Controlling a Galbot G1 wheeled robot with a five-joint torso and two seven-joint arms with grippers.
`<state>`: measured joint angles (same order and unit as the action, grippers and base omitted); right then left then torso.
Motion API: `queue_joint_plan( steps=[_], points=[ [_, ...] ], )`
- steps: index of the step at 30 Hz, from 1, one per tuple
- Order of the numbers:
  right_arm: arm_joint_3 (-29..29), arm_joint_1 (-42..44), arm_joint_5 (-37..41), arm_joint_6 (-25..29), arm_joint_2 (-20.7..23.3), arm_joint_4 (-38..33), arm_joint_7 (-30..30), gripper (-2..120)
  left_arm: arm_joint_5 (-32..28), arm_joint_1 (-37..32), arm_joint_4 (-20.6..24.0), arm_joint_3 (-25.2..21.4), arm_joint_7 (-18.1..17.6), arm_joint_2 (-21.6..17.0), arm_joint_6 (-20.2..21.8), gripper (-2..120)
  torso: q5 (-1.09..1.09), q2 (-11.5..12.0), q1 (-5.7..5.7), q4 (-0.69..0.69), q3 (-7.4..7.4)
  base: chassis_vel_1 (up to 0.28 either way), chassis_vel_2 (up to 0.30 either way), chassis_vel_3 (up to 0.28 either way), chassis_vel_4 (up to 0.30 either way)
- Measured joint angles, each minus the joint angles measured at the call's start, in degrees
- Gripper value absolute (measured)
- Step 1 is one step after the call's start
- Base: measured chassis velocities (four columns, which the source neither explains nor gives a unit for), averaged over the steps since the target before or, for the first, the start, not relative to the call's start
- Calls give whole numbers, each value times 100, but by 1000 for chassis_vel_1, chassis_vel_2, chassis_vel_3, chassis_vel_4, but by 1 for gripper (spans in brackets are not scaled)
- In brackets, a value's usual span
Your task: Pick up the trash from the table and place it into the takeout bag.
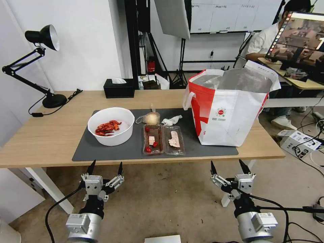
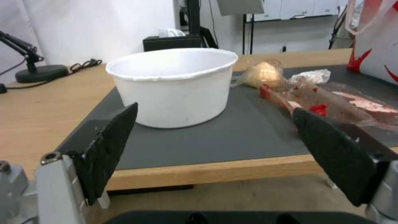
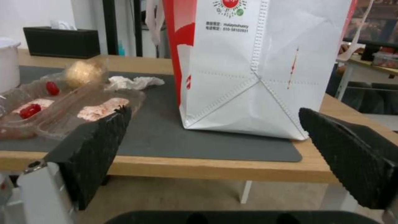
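My left end effector and right end effector both spread wide, holding nothing, in front of desk front edge, bowl at 10 o'clock on mat, tray ctr, takeout bag at 3, head cam shows red shells inside bowl, left wrist cam just its white wall.

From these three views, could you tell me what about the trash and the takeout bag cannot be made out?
- Takeout bag interior: head view, its front wall hides everything below the foil rim; both wrist views cut off its top.
- White bowl contents: left wrist view, the bowl's wall hides them.
- Knotted clear bag: the pale lump is too small to identify.
- Print under the bag's logo: head view, too small to read.
- Clear hinged tray: right wrist view, the gripper finger hides part.
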<state>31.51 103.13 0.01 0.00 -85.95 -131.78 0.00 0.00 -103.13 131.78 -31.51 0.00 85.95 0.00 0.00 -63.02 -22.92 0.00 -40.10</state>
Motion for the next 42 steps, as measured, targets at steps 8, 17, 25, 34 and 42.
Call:
queue_joint_plan(
  steps=[8,17,25,34,42],
  points=[
    [0,0,0,0,0,0,0,100,0,0,0,0,0,0,0,100,0,0,0,0,0,0,0,0,0],
    [2,-8,16,-20,23,-1,0,100,-11,4,0,1,-6,-4,10,100,0,0,0,0,0,0,0,0,0],
    [80,-228,460,-577,570,-58,57,100,-737,353,81,162,-626,-364,949,100,3,0,-1,-1,-1,0,0,0,0],
    [262,-704,1419,-1696,1495,-183,165,100,-1759,847,204,386,-1495,-871,2269,100,1,0,-1,0,-1,0,0,0,0],
    [436,-1141,2416,-2266,2403,-309,276,100,-2260,1021,290,504,-1838,-1107,2555,100,0,0,-1,1,-1,0,0,0,0]
  ],
)
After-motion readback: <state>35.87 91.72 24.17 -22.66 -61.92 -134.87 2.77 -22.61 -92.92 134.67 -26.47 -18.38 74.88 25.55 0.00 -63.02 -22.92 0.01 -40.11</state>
